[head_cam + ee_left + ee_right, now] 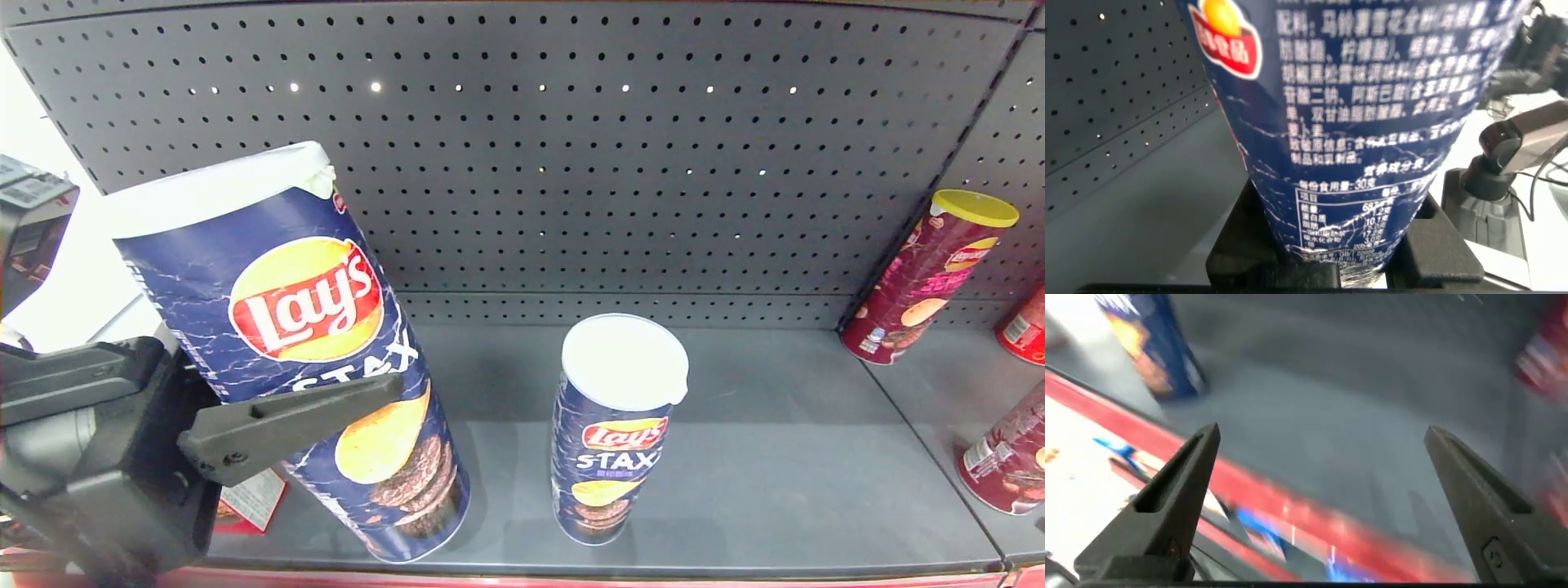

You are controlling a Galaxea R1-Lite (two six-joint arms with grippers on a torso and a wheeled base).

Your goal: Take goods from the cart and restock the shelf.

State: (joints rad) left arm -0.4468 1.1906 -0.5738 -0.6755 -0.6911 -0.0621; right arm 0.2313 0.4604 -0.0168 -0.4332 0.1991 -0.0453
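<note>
My left gripper (343, 385) is shut on a tall dark blue chip can with a white lid (286, 327), at the shelf's front left. The can tilts, its top leaning left, its base low over the front edge; whether it touches the shelf I cannot tell. In the left wrist view the can's printed back (1372, 98) rises from between the black fingers (1437, 245). A second, matching blue can (616, 433) stands upright mid-shelf, apart from the held one. My right gripper (1323, 431) is open and holds nothing, in front of the shelf's red edge, with that blue can (1151, 343) farther off.
The grey shelf (775, 457) has a pegboard back wall (571, 163) and a red front lip (571, 581). A maroon can with a yellow lid (927, 282) stands at the back right. More red cans (1008, 461) sit past the divider. Bare shelf lies between the upright can and the maroon one.
</note>
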